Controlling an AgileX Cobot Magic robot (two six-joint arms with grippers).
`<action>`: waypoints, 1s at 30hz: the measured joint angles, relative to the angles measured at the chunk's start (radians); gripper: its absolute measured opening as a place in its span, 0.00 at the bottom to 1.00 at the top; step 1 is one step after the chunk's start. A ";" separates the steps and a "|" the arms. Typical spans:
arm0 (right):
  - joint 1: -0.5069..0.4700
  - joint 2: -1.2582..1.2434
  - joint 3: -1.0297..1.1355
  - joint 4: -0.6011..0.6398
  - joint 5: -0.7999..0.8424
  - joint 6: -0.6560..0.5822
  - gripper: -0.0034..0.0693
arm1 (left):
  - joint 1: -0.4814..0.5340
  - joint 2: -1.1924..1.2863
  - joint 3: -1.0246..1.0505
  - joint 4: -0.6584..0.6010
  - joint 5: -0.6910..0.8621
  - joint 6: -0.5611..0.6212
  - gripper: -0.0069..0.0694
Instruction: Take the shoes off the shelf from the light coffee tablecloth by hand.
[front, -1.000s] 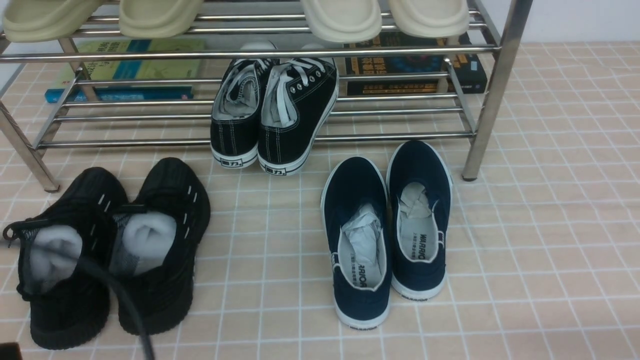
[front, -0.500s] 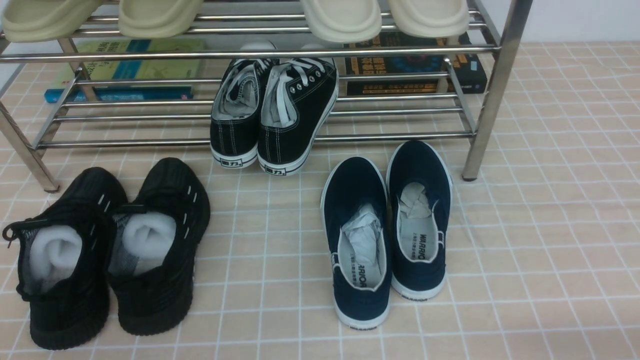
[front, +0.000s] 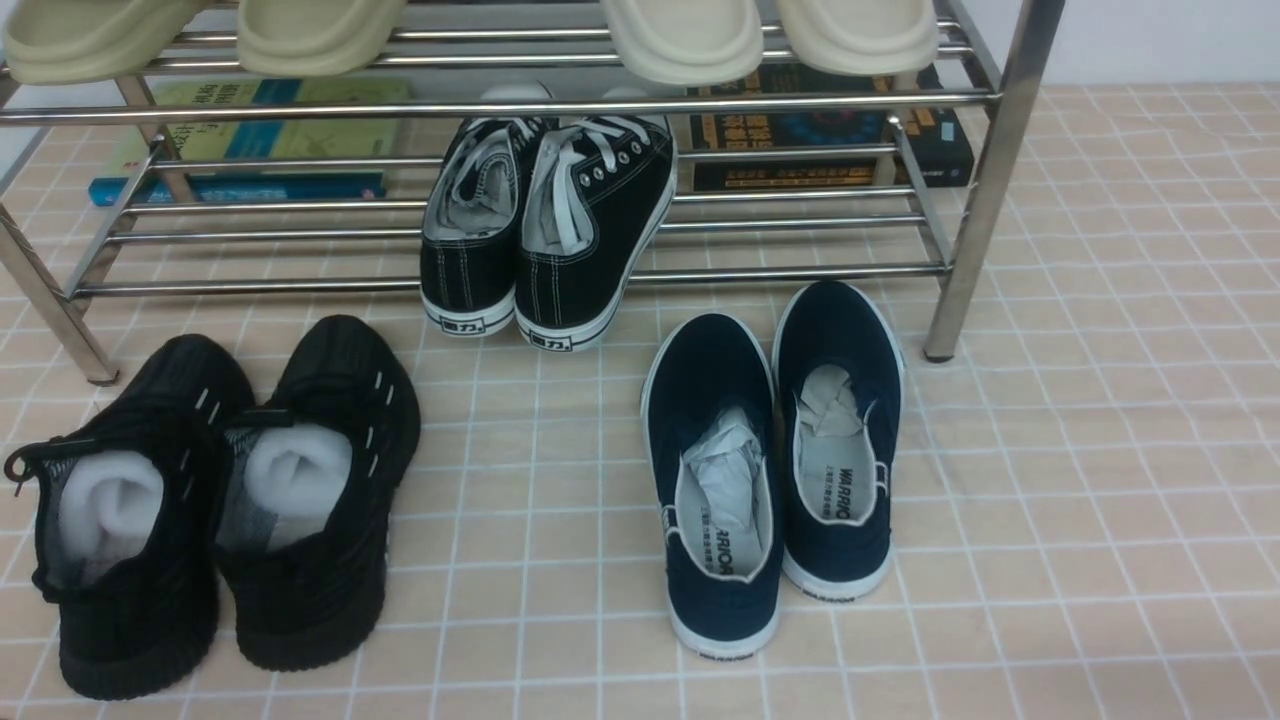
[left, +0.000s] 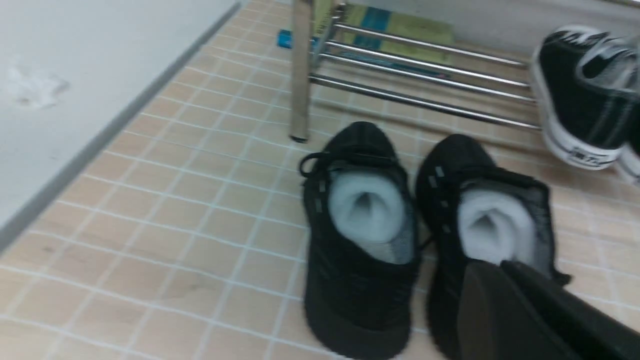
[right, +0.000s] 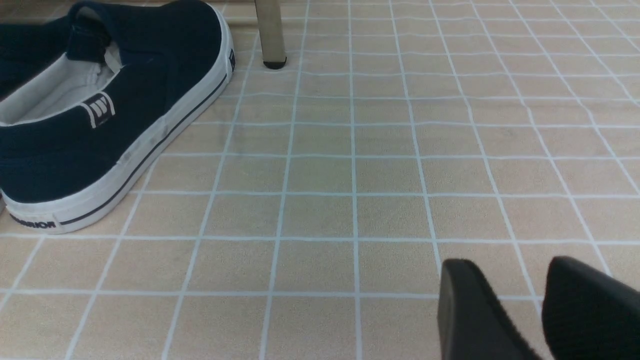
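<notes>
The black knit shoes (front: 215, 500) are sitting side by side at near left on the light coffee tablecloth (front: 1050, 500), heels nearest, clear of the shelf (front: 985, 180) beyond, apparently already taken down. The left hand (left: 505, 300) is looking closed and empty; the right hand (right: 530, 305) is hovering slightly parted over bare cloth.

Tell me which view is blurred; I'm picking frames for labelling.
Left wrist view: motion-smeared, worst on the black canvas lace-ups; the shoes look soft. Front view: sharp, glare along the shelf tubes. Right wrist view: crisp grid on the tablecloth.

Even bright light, soft shadows, glare on shelf (front: 520, 105) tubes; left wrist view motion-blurred, esp. its right side.
</notes>
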 joint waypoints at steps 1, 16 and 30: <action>0.000 0.000 0.000 0.000 0.000 0.000 0.38 | 0.000 0.000 0.000 0.003 0.000 0.000 0.13; 0.000 0.000 0.000 0.000 0.000 0.000 0.38 | 0.000 0.000 0.270 -0.064 -0.296 0.000 0.15; 0.000 0.000 0.000 0.000 0.000 0.000 0.38 | -0.154 0.000 0.399 0.091 -0.324 -0.065 0.16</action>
